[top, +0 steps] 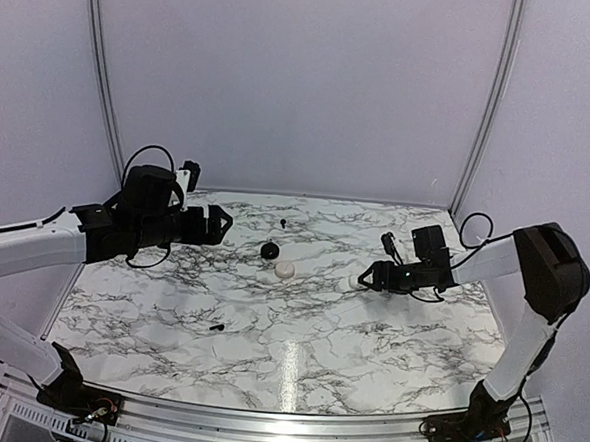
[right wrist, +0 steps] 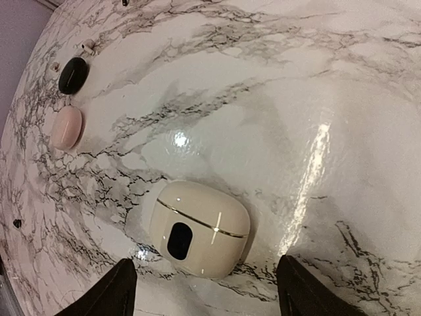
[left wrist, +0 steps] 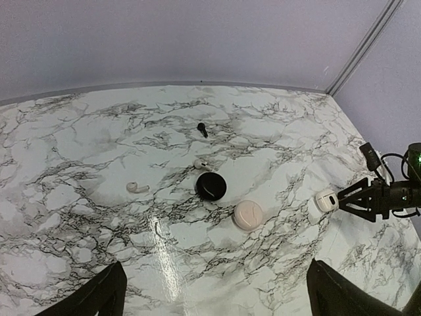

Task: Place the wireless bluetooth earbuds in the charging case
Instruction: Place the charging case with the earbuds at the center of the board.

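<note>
While left gripper [top: 220, 224] hangs wide open, empty, right gripper [top: 365, 277] gapes just beside glossy white squarish case [right wrist: 199, 227], ungripped, right of cream pebble-shaped charging case [left wrist: 247, 215].

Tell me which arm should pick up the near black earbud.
Left, likely. The left hand hangs open and empty on that side, where the earbud lies; the right hand is across the table, at the white squarish piece.
</note>
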Tool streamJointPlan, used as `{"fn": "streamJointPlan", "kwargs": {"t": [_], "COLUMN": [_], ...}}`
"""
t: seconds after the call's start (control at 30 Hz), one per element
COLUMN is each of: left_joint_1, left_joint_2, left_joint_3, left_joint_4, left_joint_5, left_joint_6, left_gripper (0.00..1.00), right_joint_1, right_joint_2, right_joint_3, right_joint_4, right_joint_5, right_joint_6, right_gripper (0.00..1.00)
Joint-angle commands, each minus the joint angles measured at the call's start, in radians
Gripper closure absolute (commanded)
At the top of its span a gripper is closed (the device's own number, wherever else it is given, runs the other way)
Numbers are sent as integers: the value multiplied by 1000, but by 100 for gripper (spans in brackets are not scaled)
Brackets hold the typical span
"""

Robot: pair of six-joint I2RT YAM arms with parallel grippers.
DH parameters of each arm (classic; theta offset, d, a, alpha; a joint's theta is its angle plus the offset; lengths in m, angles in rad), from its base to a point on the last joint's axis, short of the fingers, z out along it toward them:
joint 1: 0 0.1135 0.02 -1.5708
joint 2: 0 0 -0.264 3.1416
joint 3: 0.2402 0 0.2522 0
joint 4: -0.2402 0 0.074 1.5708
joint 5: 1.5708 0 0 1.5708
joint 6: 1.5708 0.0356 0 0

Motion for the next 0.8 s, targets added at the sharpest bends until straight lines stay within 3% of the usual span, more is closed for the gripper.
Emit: {"fn": "streamJointPlan", "kwargs": {"t": [0.0,0.2,0.53,0.77], "left_joint_1": [39,97,115,108], "left_joint_2": [44,134,414,637], "left_joint_3": [54,117,309,472], "left_joint_4": [-61,-112,-167,-198], "left_joint_5": [78,160,271,287], "left_joint_6": [8,83,183,206], "left_gripper": [1,1,1,14], "right_joint_1": [-31,-32,-32,-32], "right_joint_2": [-72,-135,-256,-378], "right_joint_3": [10,10,16,-28], "right_joint_4": [-17,-23,-9,38], "right_joint_5": [22,26,12,59], "right_joint_6": [-18,-50,-93,-110], "right_gripper": [25,19,14,4]}}
